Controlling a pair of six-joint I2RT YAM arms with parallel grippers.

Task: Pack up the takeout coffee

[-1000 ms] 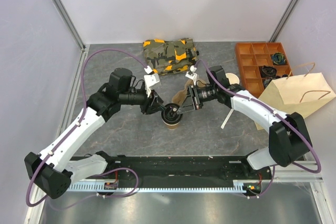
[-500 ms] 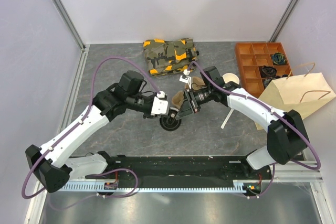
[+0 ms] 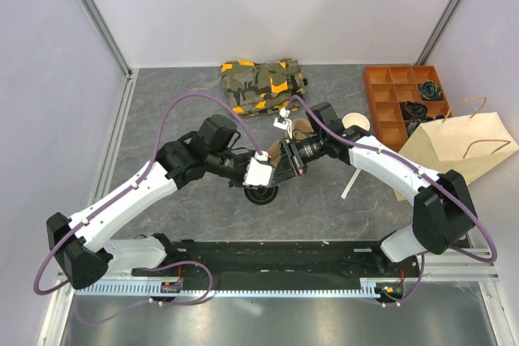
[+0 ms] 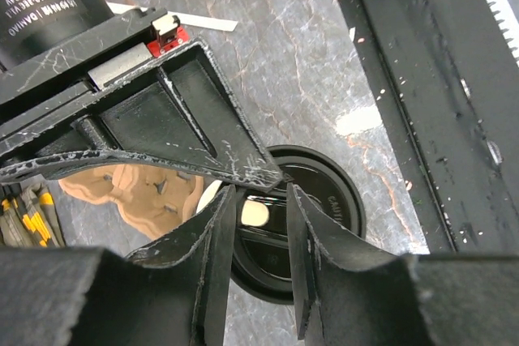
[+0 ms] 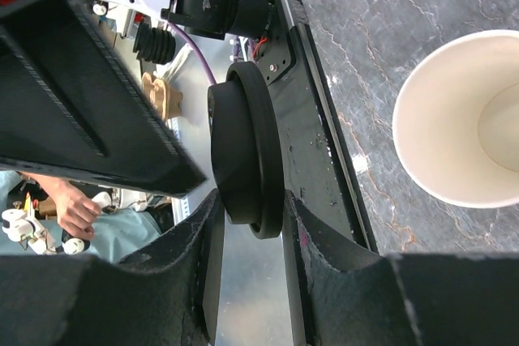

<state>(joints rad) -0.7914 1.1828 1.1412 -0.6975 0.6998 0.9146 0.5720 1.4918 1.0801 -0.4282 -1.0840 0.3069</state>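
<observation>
The black lid [image 3: 261, 194] of the takeout coffee is level and pinched at its edge by my right gripper [image 3: 281, 166], one finger on top and one under the rim. The right wrist view shows the lid [image 5: 243, 143] edge-on in the gripper [image 5: 251, 200], with no cup under it. A tan cup with a pale inside and no lid [image 5: 442, 119] stands on the floor just beside and below. My left gripper [image 3: 259, 184] hovers over the lid [image 4: 324, 208]. Its fingers are a narrow gap apart and empty [image 4: 259, 200].
A pulp cup carrier [image 4: 138, 192] lies just behind the lid. Another open cup [image 3: 358, 123] stands further right. A paper bag [image 3: 458, 147] and an orange organiser tray [image 3: 389, 91] are at the right, a camouflage pouch [image 3: 261, 85] at the back. The black rail [image 3: 259, 261] runs along the near edge.
My left gripper has swung right and come over the lid. The lid has shifted a little toward the near edge. The tan cup side seen under it a second ago no longer shows.
</observation>
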